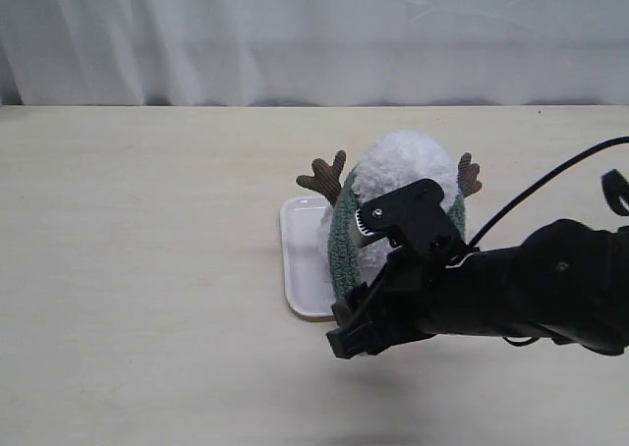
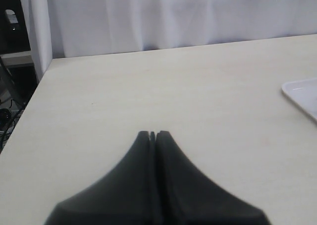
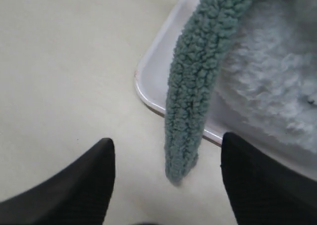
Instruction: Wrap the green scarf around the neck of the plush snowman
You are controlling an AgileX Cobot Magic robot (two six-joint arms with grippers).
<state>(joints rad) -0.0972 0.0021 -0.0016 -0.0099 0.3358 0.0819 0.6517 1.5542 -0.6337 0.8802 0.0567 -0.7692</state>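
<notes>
Scarf (image 1: 342, 240) over snowman (image 1: 403, 161) — on tray (image 1: 300, 259)

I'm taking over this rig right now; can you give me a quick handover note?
Left gripper: jaws shut, over bare table.
Right gripper: jaws open, either side of the green scarf end, not touching it.
Scarf is draped round the plush snowman below its head; snowman sits on the white tray.
To do: check the wrap in front, hidden by the right arm; cross ends if needed.
</notes>
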